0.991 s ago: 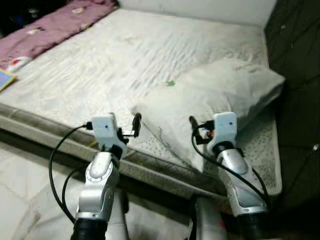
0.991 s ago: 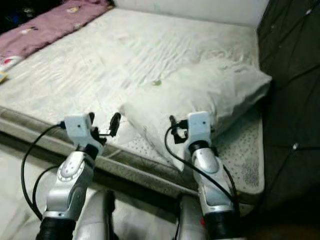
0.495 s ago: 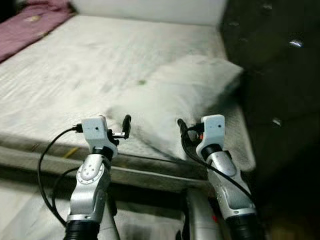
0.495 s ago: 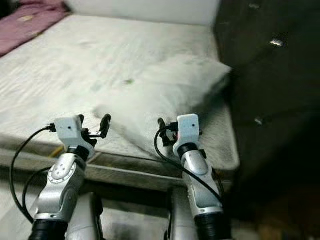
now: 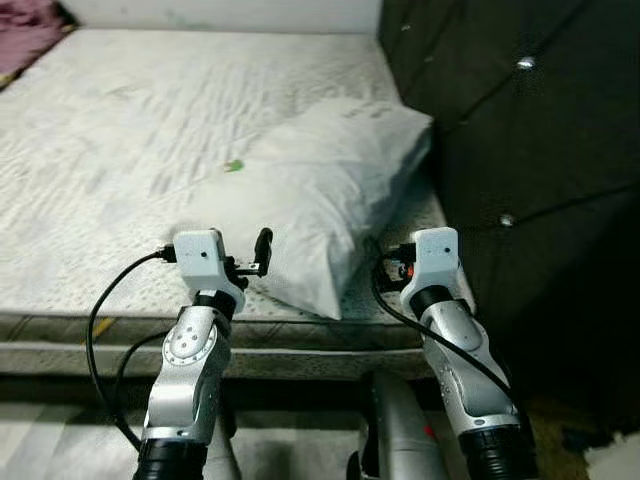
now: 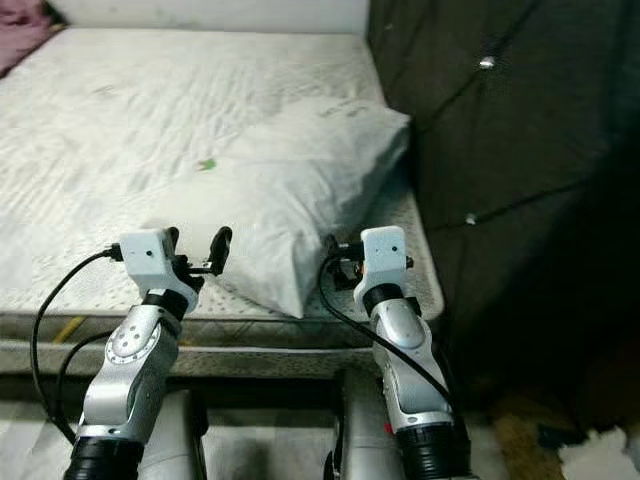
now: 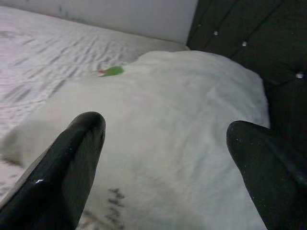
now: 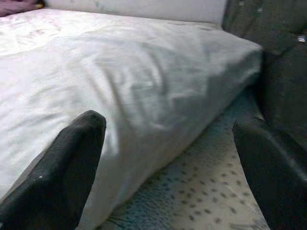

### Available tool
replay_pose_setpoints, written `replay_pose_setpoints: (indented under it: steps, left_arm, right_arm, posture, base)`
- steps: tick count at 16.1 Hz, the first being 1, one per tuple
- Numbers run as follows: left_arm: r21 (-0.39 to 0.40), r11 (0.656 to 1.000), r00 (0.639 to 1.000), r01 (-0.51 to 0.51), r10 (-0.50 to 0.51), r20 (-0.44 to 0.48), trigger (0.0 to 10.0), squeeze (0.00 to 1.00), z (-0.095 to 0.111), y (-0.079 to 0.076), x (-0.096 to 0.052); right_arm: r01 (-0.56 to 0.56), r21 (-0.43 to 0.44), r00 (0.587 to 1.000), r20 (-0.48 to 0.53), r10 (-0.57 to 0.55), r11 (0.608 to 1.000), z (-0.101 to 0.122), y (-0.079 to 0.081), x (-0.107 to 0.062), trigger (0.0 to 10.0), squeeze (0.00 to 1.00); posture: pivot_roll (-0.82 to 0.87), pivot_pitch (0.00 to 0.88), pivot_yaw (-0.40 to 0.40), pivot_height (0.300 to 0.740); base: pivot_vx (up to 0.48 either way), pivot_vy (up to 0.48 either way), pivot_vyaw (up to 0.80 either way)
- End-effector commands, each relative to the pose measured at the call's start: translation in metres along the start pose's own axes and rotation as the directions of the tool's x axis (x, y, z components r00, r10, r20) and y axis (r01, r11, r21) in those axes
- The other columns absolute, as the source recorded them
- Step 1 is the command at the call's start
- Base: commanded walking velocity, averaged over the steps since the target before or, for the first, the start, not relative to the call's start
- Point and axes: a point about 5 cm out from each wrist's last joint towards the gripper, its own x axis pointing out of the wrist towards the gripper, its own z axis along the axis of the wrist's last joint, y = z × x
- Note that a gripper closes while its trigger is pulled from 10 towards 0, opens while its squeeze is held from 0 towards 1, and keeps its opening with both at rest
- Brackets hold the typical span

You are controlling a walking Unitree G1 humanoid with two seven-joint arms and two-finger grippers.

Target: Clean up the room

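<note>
Now I'm lining up on the white pillow [image 5: 315, 200], left gripper [image 7: 163, 143] and right gripper [image 8: 168, 139] both spread; next I reach in to grasp it

Dim and grainy throughout, brightest on the pale pillow [image 5: 320, 195], black on the dark headboard [image 5: 520, 150], soft blur on near fingers [image 7: 72, 163].

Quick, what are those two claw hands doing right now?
Left gripper: open, empty, aimed at the pillow.
Right gripper: open, empty, beside the pillow.
</note>
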Motion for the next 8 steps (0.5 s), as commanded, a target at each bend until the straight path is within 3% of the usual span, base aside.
replay_pose_setpoints:
  steps: [1,5,8]
  left_arm:
    - [0.023,1.0,1.0,-0.016,0.017,-0.011,10.0,0.0,0.0,0.003,-0.004]
    - [0.055,0.997,0.998,-0.059,0.06,-0.018,10.0,0.0,0.001,0.01,-0.013]
    - [0.093,0.992,0.995,-0.085,0.09,-0.046,10.0,0.0,0.0,0.023,-0.027]
  right_arm:
    - [-0.044,0.005,0.999,0.01,0.044,0.999,0.001,0.006,-0.003,10.0,0.0]
    - [-0.19,-0.027,0.976,-0.115,0.186,0.981,-0.013,0.015,-0.012,10.0,0.0]
    - [-0.225,-0.073,0.965,-0.157,0.212,0.972,-0.015,0.002,-0.018,10.0,0.0]
  posture:
    - [0.01,0.009,-0.014,0.524]
    - [0.02,0.034,-0.014,0.499]
    - [0.04,0.051,-0.011,0.499]
  base:
    - [0.0,0.0,0.0]
    - [0.0,0.0,0.0]
    - [0.0,0.0,0.0]
